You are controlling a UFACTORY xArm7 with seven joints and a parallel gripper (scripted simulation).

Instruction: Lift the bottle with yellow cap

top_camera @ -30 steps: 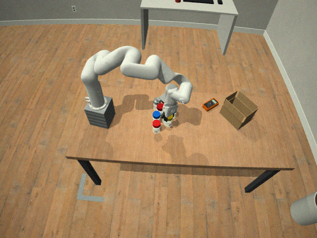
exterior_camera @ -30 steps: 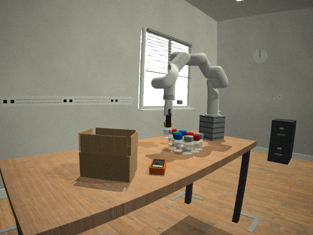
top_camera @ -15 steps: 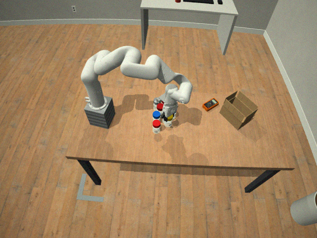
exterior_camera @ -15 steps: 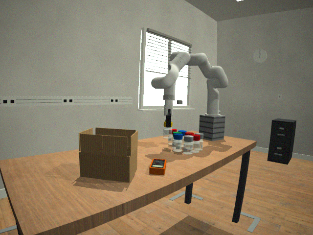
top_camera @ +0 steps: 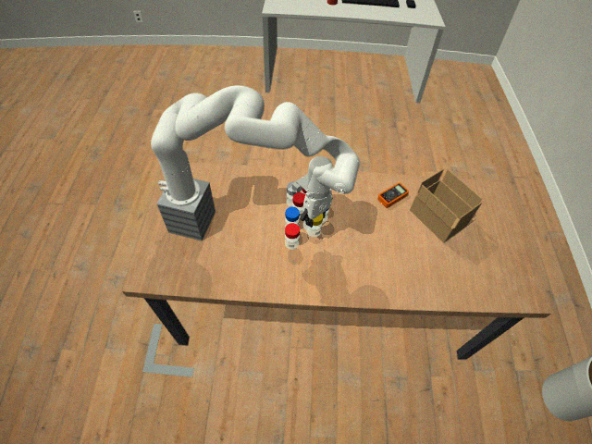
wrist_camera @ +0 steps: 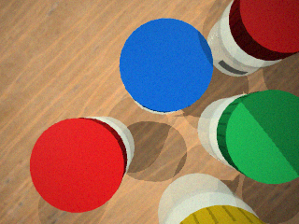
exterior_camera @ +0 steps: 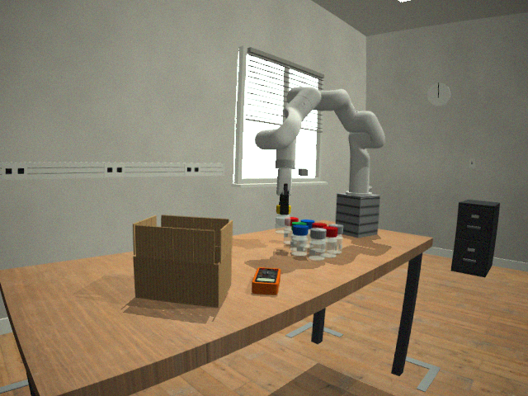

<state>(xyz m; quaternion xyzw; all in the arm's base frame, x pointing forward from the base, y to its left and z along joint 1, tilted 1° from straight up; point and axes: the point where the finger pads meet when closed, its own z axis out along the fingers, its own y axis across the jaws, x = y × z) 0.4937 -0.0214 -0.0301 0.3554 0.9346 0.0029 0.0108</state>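
This is an office-like room fitted out as a robot test space. The floor is wood plank (top_camera: 71, 143) and the walls (exterior_camera: 106, 85) are plain grey, with a cable trunking strip (exterior_camera: 110, 169) of sockets running along one of them. A window with slatted blinds (exterior_camera: 272, 102) lets in daylight, and a round wall clock (exterior_camera: 438, 93) hangs on the adjoining wall. A black filing cabinet (exterior_camera: 475, 237) stands in the corner. A white desk (top_camera: 353, 18) with a keyboard (top_camera: 370, 2) sits against the far wall. The wooden work table (exterior_camera: 374, 256) on dark legs carries the arm's grey pedestal (exterior_camera: 358, 213), a cardboard box (exterior_camera: 183, 260) and an orange multimeter (exterior_camera: 266, 280).
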